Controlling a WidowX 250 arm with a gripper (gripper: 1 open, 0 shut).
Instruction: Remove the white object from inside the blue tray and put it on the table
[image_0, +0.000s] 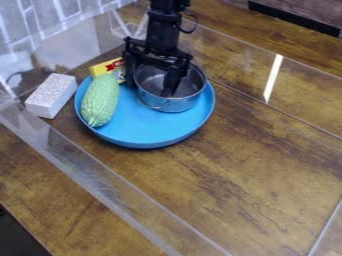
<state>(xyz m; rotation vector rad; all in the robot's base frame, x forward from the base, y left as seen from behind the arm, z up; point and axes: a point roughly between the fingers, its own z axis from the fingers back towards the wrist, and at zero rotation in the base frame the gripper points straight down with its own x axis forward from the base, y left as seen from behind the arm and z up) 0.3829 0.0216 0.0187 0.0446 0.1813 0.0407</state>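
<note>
The blue tray (160, 128) lies on the dark wood table (241, 170). It holds a steel bowl (171, 90) and a pale green, corn-like vegetable (96, 101) at its left edge. A white block (51, 94) lies on the table just left of the tray, outside it. My black gripper (156, 82) hangs over the bowl with its jaws spread wide, one finger near the bowl's left rim and one over its inside. The bowl's left wall is between the jaws.
A small yellow and red item (102, 69) lies behind the green vegetable at the tray's far left rim. Clear upright panels stand on the table, with a glare streak (274, 78) at the right. A wall stands behind at the upper left.
</note>
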